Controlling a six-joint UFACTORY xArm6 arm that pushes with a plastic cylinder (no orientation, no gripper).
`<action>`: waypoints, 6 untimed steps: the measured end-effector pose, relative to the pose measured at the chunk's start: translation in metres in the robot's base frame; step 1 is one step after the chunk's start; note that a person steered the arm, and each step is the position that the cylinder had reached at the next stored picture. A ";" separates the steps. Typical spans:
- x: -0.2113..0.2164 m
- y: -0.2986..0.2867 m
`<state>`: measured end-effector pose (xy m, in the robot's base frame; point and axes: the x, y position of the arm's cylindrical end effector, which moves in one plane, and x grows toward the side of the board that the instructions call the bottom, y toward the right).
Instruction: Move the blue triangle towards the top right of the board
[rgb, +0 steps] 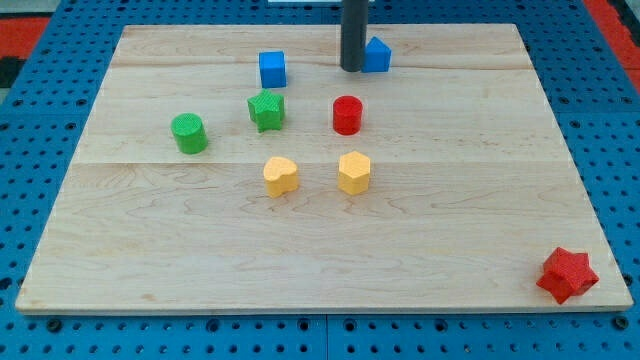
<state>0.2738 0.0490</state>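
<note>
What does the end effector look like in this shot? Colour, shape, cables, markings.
Only a straight dark rod shows: a plain black cylinder coming in from the view's top, matte with a faint sheen. No cables, labels or markings are visible, and there are no jaws. My tip ends flat on the wooden board, right beside the left of the blue triangle. The arm above is out of frame.

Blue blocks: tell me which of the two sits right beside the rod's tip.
The blue triangle, at the view's top, just right of my tip. The blue cube stands apart, well to the tip's left.
</note>
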 end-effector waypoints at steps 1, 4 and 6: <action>0.000 0.033; -0.032 0.046; -0.050 0.102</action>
<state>0.2238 0.1514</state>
